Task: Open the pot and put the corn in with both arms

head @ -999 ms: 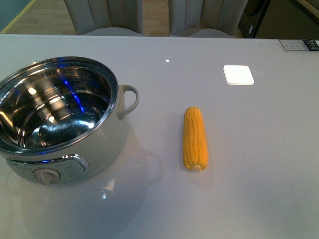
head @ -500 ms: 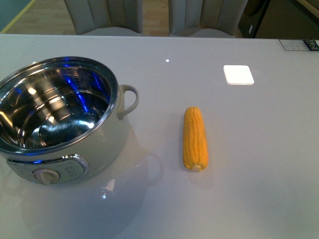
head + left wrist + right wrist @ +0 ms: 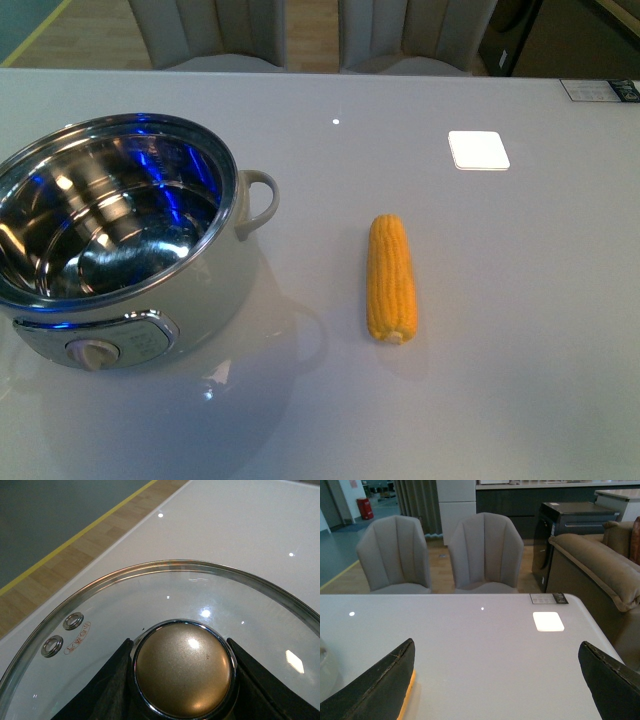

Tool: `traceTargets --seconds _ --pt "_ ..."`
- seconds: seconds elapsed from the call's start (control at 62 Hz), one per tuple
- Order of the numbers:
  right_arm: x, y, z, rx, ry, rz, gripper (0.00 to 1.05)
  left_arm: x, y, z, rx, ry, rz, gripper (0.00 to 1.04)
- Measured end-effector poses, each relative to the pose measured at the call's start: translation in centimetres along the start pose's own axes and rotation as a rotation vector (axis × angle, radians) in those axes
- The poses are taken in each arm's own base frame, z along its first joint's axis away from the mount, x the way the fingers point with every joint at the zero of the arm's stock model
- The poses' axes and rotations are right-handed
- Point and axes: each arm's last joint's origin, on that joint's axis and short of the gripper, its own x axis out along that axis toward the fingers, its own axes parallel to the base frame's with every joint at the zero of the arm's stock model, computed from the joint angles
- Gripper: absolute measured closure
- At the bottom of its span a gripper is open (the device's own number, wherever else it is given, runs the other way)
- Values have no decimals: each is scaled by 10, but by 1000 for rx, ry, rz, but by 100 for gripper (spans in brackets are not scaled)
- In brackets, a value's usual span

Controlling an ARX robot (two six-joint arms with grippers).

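The pot (image 3: 225,265) stands uncovered at the table's left, its shiny steel bowl empty and its dial facing front. To its right the yellow corn (image 3: 391,278) lies lengthwise on the table. Neither arm shows in the front view. In the left wrist view my left gripper (image 3: 183,672) is shut on the bronze knob (image 3: 183,670) of the glass pot lid (image 3: 125,600), held over the table near its edge. My right gripper (image 3: 500,680) is open above the table; a sliver of the corn (image 3: 411,690) shows beside one of its fingers (image 3: 380,682).
A white square pad (image 3: 478,150) lies at the table's back right, with a small card (image 3: 600,90) at the far right edge. Two grey chairs (image 3: 485,550) stand behind the table. A brown sofa (image 3: 600,575) is beyond the table's right end.
Only the blue reflections inside the pot's bowl have shifted and brightened. The pot and the corn have not moved.
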Motion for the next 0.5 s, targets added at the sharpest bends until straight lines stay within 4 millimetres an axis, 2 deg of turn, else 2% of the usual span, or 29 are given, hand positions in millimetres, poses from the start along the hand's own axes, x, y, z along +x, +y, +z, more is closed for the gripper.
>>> traceTargets --seconds 0.226,0.5 --pt "0 0 0 0 0 0 9 1 -1 -19 -1 60 -6 60" --pt "0 0 0 0 0 0 9 0 -1 -33 -2 102 -7 60"
